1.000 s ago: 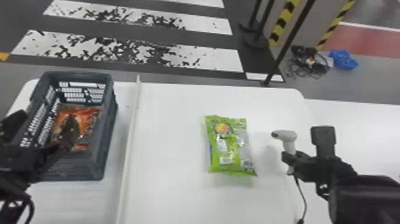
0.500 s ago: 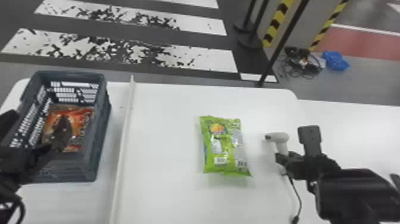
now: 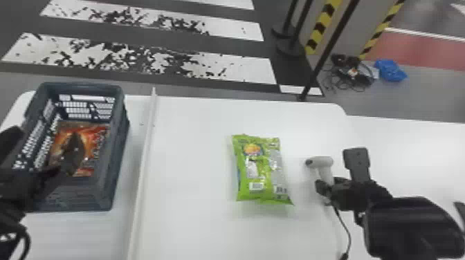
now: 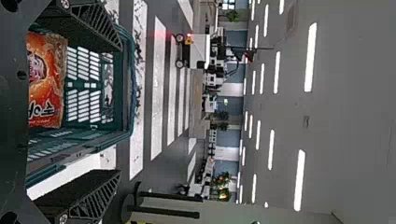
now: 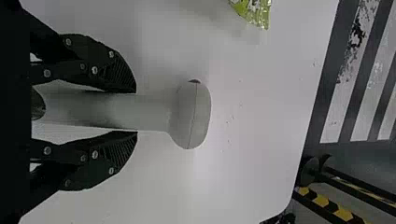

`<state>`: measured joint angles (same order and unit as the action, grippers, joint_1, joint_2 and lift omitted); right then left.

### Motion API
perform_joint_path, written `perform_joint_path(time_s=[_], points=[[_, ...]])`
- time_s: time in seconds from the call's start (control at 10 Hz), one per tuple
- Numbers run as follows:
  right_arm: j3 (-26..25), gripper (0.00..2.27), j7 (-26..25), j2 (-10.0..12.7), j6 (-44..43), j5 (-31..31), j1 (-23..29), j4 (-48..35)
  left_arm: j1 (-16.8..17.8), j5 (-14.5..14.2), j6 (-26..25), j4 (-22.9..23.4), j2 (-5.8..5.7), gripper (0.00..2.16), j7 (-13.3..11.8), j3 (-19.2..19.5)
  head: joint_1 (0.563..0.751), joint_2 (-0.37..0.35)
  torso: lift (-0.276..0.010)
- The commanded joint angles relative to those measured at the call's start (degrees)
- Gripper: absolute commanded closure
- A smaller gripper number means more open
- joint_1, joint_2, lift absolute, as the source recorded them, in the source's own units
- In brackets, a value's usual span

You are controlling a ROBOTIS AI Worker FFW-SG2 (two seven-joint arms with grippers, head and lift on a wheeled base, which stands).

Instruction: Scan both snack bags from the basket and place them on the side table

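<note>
"What is the biggest thing there?"

"The white counter [image 3: 193, 138]. Its straight far edge ends in a rounded corner on the right, where another white surface [image 3: 415, 145] adjoins."

"And the arms?"

"The right arm [image 3: 408, 221] comes in from the near right and angles toward the middle. The left arm [image 3: 14, 197] enters at the left edge, its gripper [image 3: 45, 138] over the basket [image 3: 119, 166]. That gripper is wide, nothing between its fingers; no finger touches the bag below."

"How much room has the basket?"

"A narrow strip along its right wall, then a raised white rail [image 3: 147, 152] running near to far. Right of that rail is a broad open stretch, as far as the green snack bag [image 3: 261, 166]. That one lies flat, with bare counter toward the far edge and toward the near side."

"Where is the other bag?"

"The orange-red snack bag [image 3: 97, 133] lies flat on the basket's floor."

"What about the right gripper [image 3: 324, 188]?"

"Narrow, holding the white scanner [image 3: 321, 161] by its handle. The scanner is tipped over, head down, just right of the green bag, with a gap between; its head faces left. Its thin dark cord [image 3: 346, 228] trails toward the near side."
</note>
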<state>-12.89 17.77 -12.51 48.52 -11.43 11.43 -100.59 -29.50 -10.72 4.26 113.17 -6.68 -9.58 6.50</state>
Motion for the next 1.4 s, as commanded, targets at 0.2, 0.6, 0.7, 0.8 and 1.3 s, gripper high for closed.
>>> perform_joint_path(time_s=[0.2, 0.6, 0.7, 0.8, 1.3], points=[[-2.2, 0.06, -1.0, 0.5, 0.7, 4.6, 4.5, -8.8, 0.0, 0.0, 0.0, -0.2, 0.0, 0.07, 0.0, 0.0, 0.695, -0.207, -0.075], [-5.0, 0.08, 4.6, 1.1, 10.3, 16.9, 6.9, -17.3, 0.0, 0.0, -0.2, -0.2, 0.0, 0.07, -0.1, 0.0, 0.695, -0.157, -0.075], [-4.3, 0.08, 5.3, 1.1, 11.0, 17.3, 6.7, -17.3, 0.0, 0.0, -0.4, -0.2, 0.0, 0.07, -0.1, 0.0, 0.695, -0.132, -0.075], [-3.1, 0.08, 5.9, 1.1, 11.9, 17.3, 6.1, -16.6, 0.1, 0.0, -0.4, -0.2, -0.09, 0.07, 0.0, 0.0, 0.695, -0.114, -0.075], [1.4, 0.09, 10.1, 1.2, 12.4, 19.3, -0.3, -6.3, -0.1, 0.1, -0.5, -0.1, -0.09, 0.07, -0.1, -0.1, 0.695, -0.034, -0.075]])
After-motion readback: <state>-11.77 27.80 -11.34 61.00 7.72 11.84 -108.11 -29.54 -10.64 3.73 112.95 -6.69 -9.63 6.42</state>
